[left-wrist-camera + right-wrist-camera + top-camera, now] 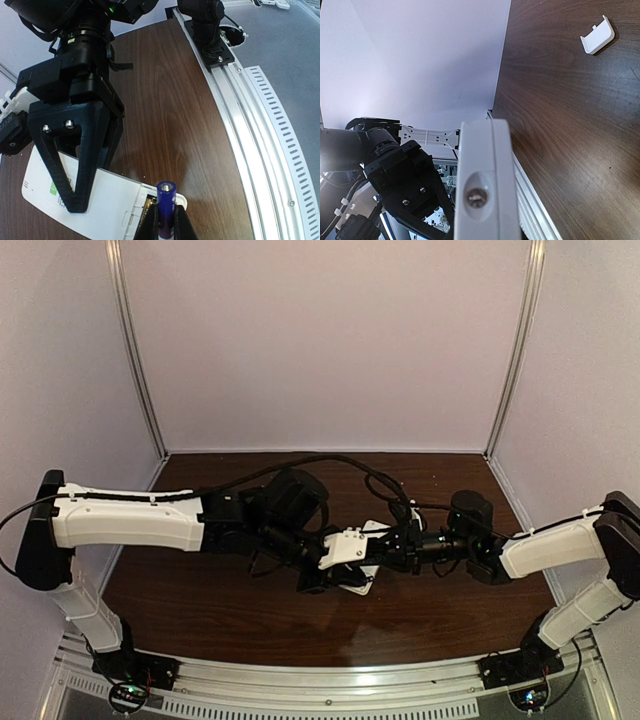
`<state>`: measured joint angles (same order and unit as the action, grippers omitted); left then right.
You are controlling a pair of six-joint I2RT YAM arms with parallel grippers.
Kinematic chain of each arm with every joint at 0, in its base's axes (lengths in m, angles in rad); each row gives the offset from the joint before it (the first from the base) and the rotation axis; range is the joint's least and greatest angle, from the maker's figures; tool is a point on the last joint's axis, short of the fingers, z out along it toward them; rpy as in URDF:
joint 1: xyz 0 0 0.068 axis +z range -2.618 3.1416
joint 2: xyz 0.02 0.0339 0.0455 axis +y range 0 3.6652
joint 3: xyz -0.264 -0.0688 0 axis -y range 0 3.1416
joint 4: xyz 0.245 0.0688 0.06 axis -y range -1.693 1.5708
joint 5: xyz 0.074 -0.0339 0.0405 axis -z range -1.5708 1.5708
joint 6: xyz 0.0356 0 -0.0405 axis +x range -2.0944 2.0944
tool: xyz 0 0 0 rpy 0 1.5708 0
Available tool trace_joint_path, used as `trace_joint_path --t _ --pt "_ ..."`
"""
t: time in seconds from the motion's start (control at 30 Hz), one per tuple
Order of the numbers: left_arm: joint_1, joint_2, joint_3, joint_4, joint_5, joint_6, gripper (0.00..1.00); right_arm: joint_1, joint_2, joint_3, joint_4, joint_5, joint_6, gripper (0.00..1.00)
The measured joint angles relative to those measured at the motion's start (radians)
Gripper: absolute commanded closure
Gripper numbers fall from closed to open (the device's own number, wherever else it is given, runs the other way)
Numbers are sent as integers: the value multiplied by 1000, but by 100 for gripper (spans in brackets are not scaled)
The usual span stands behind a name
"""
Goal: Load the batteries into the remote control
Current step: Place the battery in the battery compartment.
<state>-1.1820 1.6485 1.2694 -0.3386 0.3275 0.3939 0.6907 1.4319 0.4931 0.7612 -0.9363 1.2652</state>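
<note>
The left gripper [166, 227] has its jaws clenched on a blue battery [166, 196], one end poking out just above the open compartment at the end of the remote control [112, 202]. The right gripper [87, 190] has its jaws grasping the white remote control by its front and back faces, back upward, near the middle of the wooden surface [165, 100]. A white battery cover [597, 35] lies apart on it.

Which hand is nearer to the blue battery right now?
Left. The left hand is shut on the blue battery, at the remote control's open compartment; the right hand clamps the remote control's body alongside, not touching the battery.
</note>
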Motion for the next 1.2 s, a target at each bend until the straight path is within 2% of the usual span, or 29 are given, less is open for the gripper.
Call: trace_joint_path --t 0.43,0.77,0.97,1.2 --pt "0 2 -6 -5 -51 15 100 6 0 0 23 -4 21 100" --pt "0 2 -15 -24 -80 32 95 6 18 0 18 -4 23 100" --pt "0 7 -15 -33 -93 42 80 6 23 0 5 -3 22 100" --pt "0 39 -15 -36 -107 46 75 6 48 0 -31 -3 22 100"
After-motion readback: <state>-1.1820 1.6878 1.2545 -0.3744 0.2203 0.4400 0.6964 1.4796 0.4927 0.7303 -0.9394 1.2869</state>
